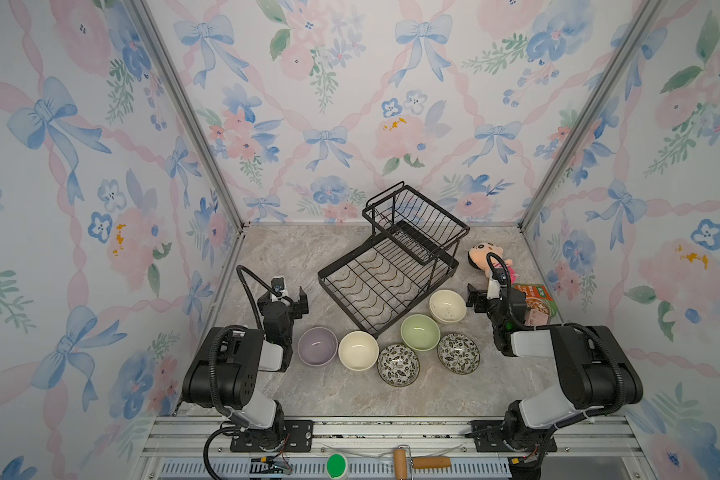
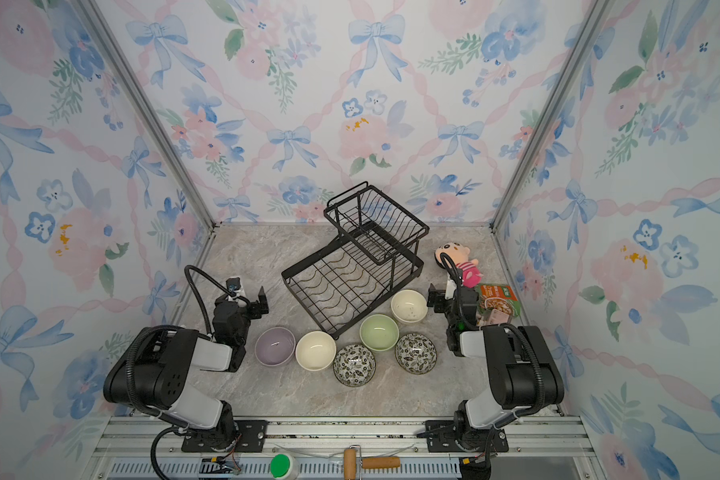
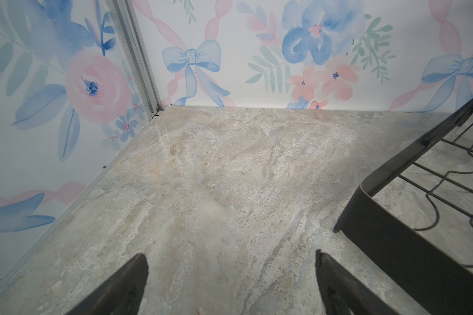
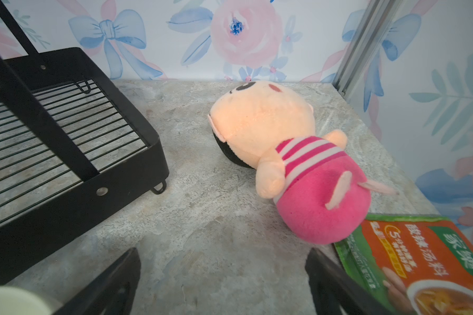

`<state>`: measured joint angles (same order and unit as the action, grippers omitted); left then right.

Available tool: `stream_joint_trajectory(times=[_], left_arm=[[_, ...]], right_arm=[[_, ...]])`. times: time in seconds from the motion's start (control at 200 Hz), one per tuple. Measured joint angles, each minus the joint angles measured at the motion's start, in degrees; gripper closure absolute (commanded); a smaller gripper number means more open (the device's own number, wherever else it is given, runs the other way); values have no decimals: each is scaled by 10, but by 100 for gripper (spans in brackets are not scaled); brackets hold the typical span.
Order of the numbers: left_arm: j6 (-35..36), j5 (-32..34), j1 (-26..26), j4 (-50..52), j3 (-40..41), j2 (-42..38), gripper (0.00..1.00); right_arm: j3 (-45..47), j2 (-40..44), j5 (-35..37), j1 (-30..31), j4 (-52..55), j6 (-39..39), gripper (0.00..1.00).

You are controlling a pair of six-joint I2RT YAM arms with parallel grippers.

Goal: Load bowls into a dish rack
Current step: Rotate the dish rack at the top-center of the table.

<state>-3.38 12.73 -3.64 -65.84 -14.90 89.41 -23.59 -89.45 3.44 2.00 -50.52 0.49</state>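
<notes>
Marbled tabletop (image 1: pixel 329 397), floral walls (image 1: pixel 350 104). Left gripper (image 3: pixel 230 256) and right gripper (image 4: pixel 221 253) hover released and empty, likely readied for a rim pinch. Between them six bowls (image 1: pixel 358 350) sit upright beside the empty rack (image 1: pixel 321 276), reachable by either arm.

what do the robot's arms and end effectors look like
Left arm and right arm: bulky black joint housings, pale grey links, a ribbed black cable to each wrist. Green light on the right arm. Left end effector and right end effector: two dark tapering fingers each.
</notes>
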Motion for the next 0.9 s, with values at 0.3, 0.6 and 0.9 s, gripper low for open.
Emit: stream_joint_trajectory(times=[0.3, 0.6, 0.9], left_arm=[[0, 0, 0, 0, 0, 0, 2], [0, 0, 0, 0, 0, 0, 2], [0, -11, 7, 2, 0, 0, 2]], right_arm=[[0, 0, 0, 0, 0, 0, 4], [0, 0, 0, 0, 0, 0, 4], [0, 0, 0, 0, 0, 0, 4]])
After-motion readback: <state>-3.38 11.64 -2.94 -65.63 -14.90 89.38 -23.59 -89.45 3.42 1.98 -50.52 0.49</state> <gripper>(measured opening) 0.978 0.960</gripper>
